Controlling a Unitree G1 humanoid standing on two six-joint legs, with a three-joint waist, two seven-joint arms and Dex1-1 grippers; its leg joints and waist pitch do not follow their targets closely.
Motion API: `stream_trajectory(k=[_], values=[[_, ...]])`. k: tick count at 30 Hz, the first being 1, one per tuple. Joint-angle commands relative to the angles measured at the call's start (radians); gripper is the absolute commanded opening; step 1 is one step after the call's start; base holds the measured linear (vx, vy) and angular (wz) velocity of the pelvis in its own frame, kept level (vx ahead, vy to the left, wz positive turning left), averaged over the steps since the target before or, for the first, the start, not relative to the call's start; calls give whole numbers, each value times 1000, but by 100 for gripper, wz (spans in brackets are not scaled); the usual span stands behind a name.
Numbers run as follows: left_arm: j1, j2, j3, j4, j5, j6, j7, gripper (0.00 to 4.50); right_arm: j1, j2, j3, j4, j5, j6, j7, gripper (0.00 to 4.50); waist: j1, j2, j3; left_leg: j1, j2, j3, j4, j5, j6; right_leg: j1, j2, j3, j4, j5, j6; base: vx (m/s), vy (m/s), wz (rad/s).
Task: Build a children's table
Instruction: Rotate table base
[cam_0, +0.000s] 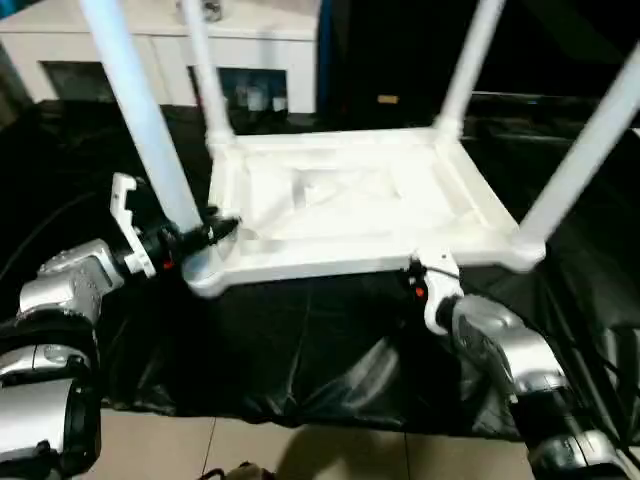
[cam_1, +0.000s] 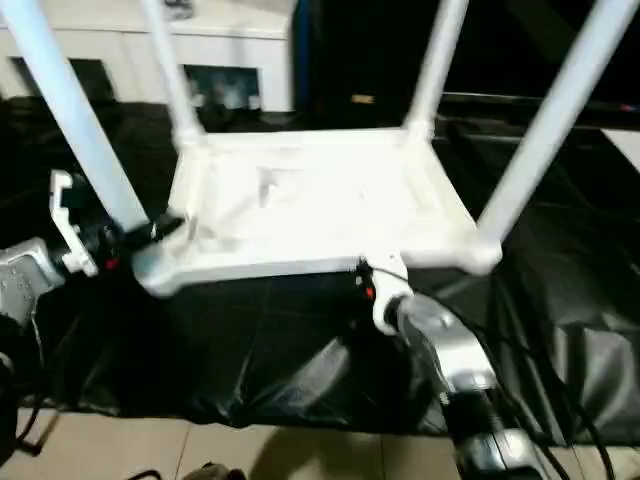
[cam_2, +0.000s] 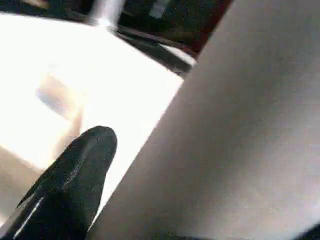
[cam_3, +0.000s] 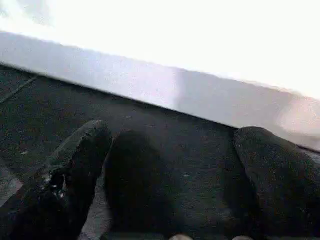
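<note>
From the head views, the tabletop (cam_0: 350, 215) was seen lying upside down on the black-draped desk (cam_0: 300, 350), all four legs standing in its corner sockets. The left gripper (cam_0: 205, 238) was open beside the near-left leg (cam_0: 140, 120) just above its socket. In the left wrist view, one black finger (cam_2: 75, 175) was beside that leg; seating would best be done by pushing straight down, without twisting. In the right wrist view, the right gripper (cam_3: 170, 165) was spread wide, released, just short of the tabletop's near edge.
</note>
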Motion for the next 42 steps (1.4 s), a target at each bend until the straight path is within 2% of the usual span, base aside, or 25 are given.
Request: stream_trajectory(k=[1,2,4,5,6,7,8,9,10,13,16,20,21,22,23,25,27,30,31,33,34,38,40,41,42], values=[[27,-22,-44,-87,-38,58,-54,450,-15,12,2,34,-15,-21,2,445,-4,3,-59,38,25,-6,-81,-322,-61,29,-26,17,-51,-182,-257,0,0,0],[66,-28,-61,-178,-77,102,-68,450,-22,18,6,42,-17,-29,5,445,-2,5,-61,40,25,-6,-80,-318,-57,30,-26,17,-48,-173,-260,0,0,0],[154,-37,-101,-378,-154,195,-78,450,-37,31,10,65,-19,-46,9,445,-10,-10,-58,31,26,-5,-84,-307,-43,34,-23,15,-50,-183,-258,0,0,0],[217,-46,-129,-523,-204,265,-80,450,-51,38,18,92,-26,-67,17,445,-16,-12,-58,34,28,-4,-83,-311,-42,30,-23,16,-50,-198,-258,0,0,0],[217,-46,-129,-523,-204,265,-80,450,-51,38,18,92,-26,-67,17,445,-18,-8,-58,33,30,-8,-83,-311,-46,32,-27,16,-46,-199,-260,0,0,0],[239,-52,-140,-577,-227,287,-75,450,-55,41,25,101,-32,-74,21,445,-23,-5,-57,38,29,-5,-83,-324,-49,25,-21,16,-53,-217,-256,0,0,0],[256,-61,-146,-623,-242,314,-72,450,-62,43,30,118,-37,-86,25,445,-26,-14,-53,36,25,-3,-83,-325,-48,26,-16,17,-55,-230,-250,0,0,0],[268,-69,-151,-658,-252,331,-67,450,-68,45,33,130,-40,-95,28,445,-28,-14,-53,36,25,-4,-84,-330,-51,27,-17,18,-57,-239,-244,0,0,0],[277,-79,-156,-689,-259,343,-60,450,-74,47,33,143,-43,-103,34,445,-34,-24,-53,36,25,-4,-84,-337,-52,27,-18,19,-59,-255,-236,0,0,0],[301,-120,-167,-781,-297,381,-8,450,-98,61,39,178,-52,-129,55,445,-41,-27,-49,37,25,-6,-84,-349,-56,25,-18,21,-64,-291,-222,0,0,0],[309,-159,-185,-818,-305,385,32,450,-121,79,51,211,-60,-151,82,445,-49,-29,-49,33,23,-7,-83,-335,-53,27,-14,20,-62,-273,-217,0,0,0],[290,-222,-226,-817,-293,384,52,450,-137,113,70,238,-46,-180,176,445,-56,-30,-52,30,22,-6,-80,-307,-40,32,-13,21,-61,-240,-219,0,0,0],[281,-242,-240,-811,-284,376,56,450,-140,121,78,246,-49,-184,186,445,-56,-23,-53,31,22,-7,-79,-303,-41,32,-12,20,-59,-229,-222,0,0,0],[276,-255,-249,-808,-278,370,60,450,-142,126,83,251,-51,-186,193,445,-58,-29,-52,32,22,-6,-78,-302,-39,32,-11,20,-60,-217,-229,0,0,0],[268,-274,-258,-800,-270,363,69,450,-147,131,88,265,-60,-193,188,445,-58,-25,-53,32,22,-7,-78,-296,-37,34,-10,20,-59,-206,-235,0,0,0],[264,-291,-272,-799,-263,357,86,450,-157,140,85,292,-70,-211,181,445,-60,-28,-54,33,22,-6,-77,-296,-36,34,-9,20,-59,-195,-242,0,0,0],[246,-327,-293,-756,-210,294,120,450,-168,151,73,318,-76,-229,160,445,-66,-31,-51,29,21,-7,-78,-313,-34,36,-11,19,-63,-221,-242,0,0,0],[215,-372,-306,-685,-140,195,175,450,-179,162,52,342,-74,-250,149,445,-70,-32,-51,34,22,-9,-78,-353,-37,32,-13,20,-71,-281,-226,0,0,0],[204,-384,-309,-660,-120,166,189,450,-181,166,45,348,-70,-254,156,445,-74,-26,-50,33,22,-11,-79,-369,-38,32,-13,20,-74,-296,-219,0,0,0],[178,-411,-305,-610,-78,108,233,450,-184,167,40,356,-76,-272,157,445,-77,-30,-51,31,21,-12,-80,-376,-38,33,-12,18,-74,-301,-215,0,0,0],[167,-423,-300,-586,-58,70,255,450,-185,167,36,361,-78,-284,153,445,-76,-28,-51,33,22,-13,-80,-382,-39,32,-12,18,-75,-306,-213,0,0,0],[115,-436,-287,-475,42,-89,374,450,-191,143,-8,376,-75,-334,98,445,-75,-29,-54,32,23,-14,-78,-381,-31,31,-13,17,-76,-293,-212,0,0,0],[109,-432,-284,-457,57,-114,381,450,-190,135,-16,376,-74,-343,88,445,-72,-30,-56,32,24,-12,-75,-355,-20,32,-14,18,-72,-251,-228,0,0,0],[109,-405,-274,-447,72,-129,384,450,-174,107,-39,354,-68,-345,72,445,-69,-27,-57,31,23,-13,-75,-336,-18,38,-13,16,-68,-230,-232,0,0,0],[110,-391,-271,-445,78,-134,384,450,-165,94,-50,341,-65,-345,69,445,-74,-29,-57,29,23,-10,-75,-331,-11,36,-11,17,-66,-215,-238,0,0,0]])
